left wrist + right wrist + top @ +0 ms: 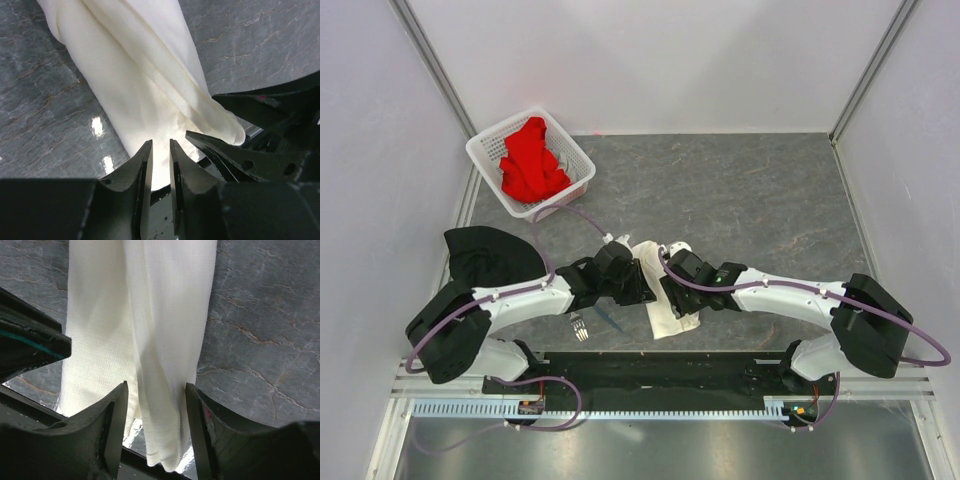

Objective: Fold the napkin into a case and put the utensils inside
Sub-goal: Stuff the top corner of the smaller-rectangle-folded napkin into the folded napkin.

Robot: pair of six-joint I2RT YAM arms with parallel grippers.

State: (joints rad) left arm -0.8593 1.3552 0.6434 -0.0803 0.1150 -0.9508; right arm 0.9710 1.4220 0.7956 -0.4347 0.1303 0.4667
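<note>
Nearest, by the arm bases: one fork [579,326] flat on the surface [770,200], tines toward the near edge. A bluish sliver [607,317] just right of it may be the spoon; too small to tell. Neither lies in the cloth yet.

Next, mid-surface: both arms converge on one napkin [135,75], lying as a long, loosely layered strip near the front edge.
- left gripper [160,152]: jaws narrow, only a slit, closing above the strip's near end, holding nothing yet.
- right gripper [155,395]: jaws set wider, a bunched fold standing between them, not yet gripped.

Judgement: the two grippers are closing side by side near the same end, neither gripping yet, so the layers can move together and the strip keeps its fold. Folding step in hand; case unfinished.

Further, left: one black cloth [490,255], heaped, partly under the left arm.

Farthest, back left: one white basket [582,160] holding one red cloth [530,160], well apart from the work.

Count: arms 2, napkin 1, fork 1, spoon unconfirmed.
</note>
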